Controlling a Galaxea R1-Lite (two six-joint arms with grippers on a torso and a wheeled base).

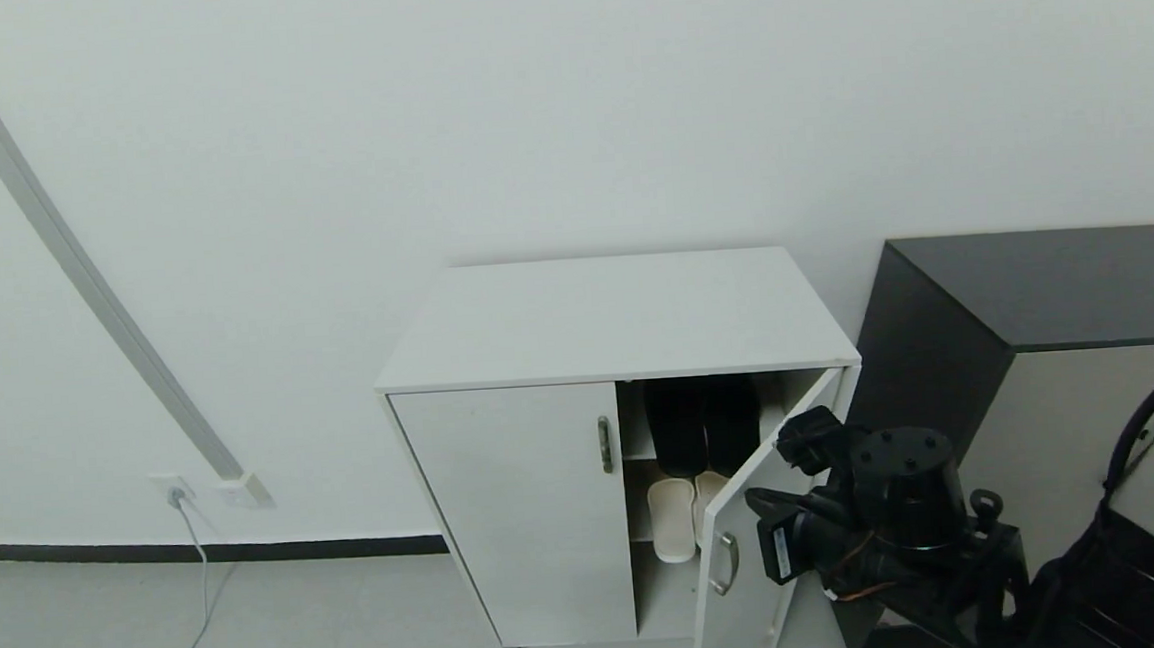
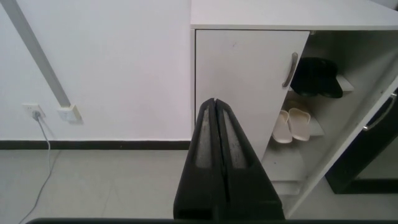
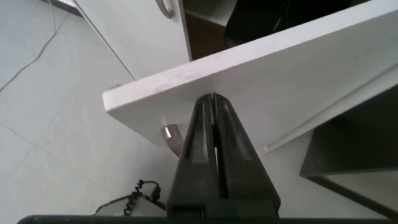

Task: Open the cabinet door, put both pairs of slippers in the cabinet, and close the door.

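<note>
Against the far wall stands the white cabinet (image 1: 617, 317). Its left door (image 1: 518, 508) is shut and its right door (image 1: 740, 620) swings out toward me at an angle. Both pairs are inside, the black slippers (image 1: 703, 424) on the upper shelf and the white slippers (image 1: 684, 516) on the shelf below, so I judge that only the closing is left.

My right claw (image 3: 213, 99) has its fingers pressed together and pinches nothing. Its tips point at the outer face of the right door, just beside the handle (image 1: 724, 563); I cannot tell whether they touch the panel yet. My left claw (image 2: 215, 102) is also pressed together and empty, held off to the left and well apart from the cabinet.

To close the door well, I would push with the joined tips flat on the panel, near the free edge rather than the hinge. I would follow the door's arc so the tips do not skid off toward the handle. The white pair's toes lie near the shelf's front edge and could catch, so I would ease the door in and stop once it sits flush with the left one.
</note>
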